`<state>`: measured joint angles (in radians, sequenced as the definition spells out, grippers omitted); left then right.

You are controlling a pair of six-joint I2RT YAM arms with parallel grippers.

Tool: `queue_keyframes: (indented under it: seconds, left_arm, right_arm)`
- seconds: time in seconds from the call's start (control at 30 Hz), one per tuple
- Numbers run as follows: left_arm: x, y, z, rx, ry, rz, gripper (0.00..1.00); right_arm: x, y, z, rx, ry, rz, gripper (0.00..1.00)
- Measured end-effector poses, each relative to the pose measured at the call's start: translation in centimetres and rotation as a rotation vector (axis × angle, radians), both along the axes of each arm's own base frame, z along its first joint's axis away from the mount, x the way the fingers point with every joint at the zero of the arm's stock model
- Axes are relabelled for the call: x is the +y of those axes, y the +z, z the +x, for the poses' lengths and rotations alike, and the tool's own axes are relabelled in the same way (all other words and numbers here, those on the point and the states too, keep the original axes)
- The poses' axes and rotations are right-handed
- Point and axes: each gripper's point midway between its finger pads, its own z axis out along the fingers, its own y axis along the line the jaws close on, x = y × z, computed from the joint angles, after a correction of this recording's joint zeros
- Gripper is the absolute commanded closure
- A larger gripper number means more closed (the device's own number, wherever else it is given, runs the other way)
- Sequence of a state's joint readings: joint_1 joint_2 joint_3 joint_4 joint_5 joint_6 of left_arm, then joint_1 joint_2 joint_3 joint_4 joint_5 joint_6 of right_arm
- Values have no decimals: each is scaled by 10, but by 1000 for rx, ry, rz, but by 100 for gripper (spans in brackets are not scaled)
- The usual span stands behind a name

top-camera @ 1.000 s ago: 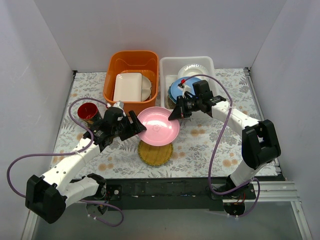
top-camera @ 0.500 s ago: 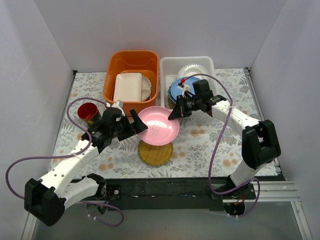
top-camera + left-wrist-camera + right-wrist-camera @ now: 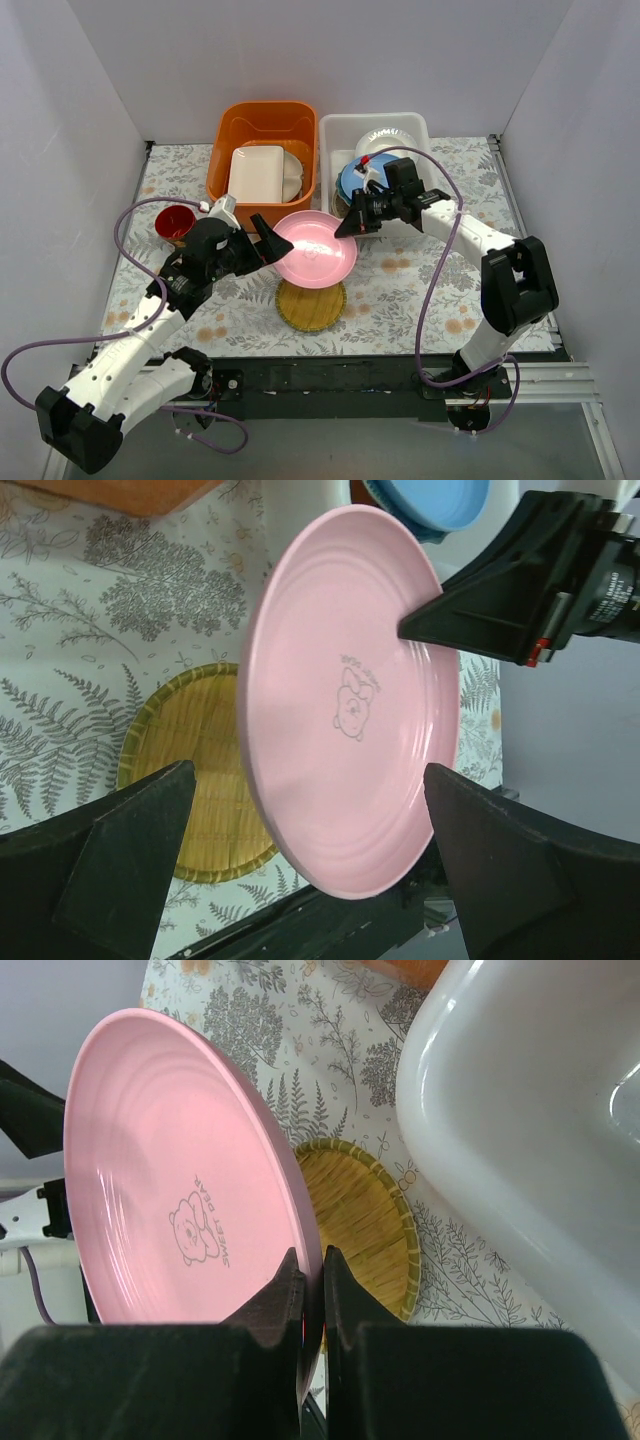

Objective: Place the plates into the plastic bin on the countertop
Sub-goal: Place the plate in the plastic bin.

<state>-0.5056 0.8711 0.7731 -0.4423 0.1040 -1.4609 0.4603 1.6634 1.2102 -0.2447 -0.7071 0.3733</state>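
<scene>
While the left gripper (image 3: 309, 768) gapes, the right gripper (image 3: 312, 1258) pinches the "SWEET"-printed pink plate (image 3: 180, 1180).

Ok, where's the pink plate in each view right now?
Top external: pink plate at centre, between the two arms.
Left wrist: the plate fills the middle.
Right wrist: the plate takes the left half, rim pinched by the right pincer.
Shared landmark: the round woven mat, beside the plate in all three.
</scene>
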Motion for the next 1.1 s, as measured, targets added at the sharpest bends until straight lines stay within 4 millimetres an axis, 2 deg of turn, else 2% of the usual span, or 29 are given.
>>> queue_keyframes:
  seconds: [0.23,0.43,0.93,1.1]
  left_arm:
    - [-3,4,-1,-21,-22,-16,2]
    - [-4,2,-3,-16,-32,-18,2]
    - [-8,-4,-4,-13,-55,-22,2]
    - [-10,-12,-3,8,-66,-15,2]
  right_arm:
    - [-1,-2,12,6,-25,6,99]
    - [-18,13,38,-33,-87,21,99]
    - [-102,40,122,-117,-347,17,99]
    - [-120,43,144,-132,-397,13,99]
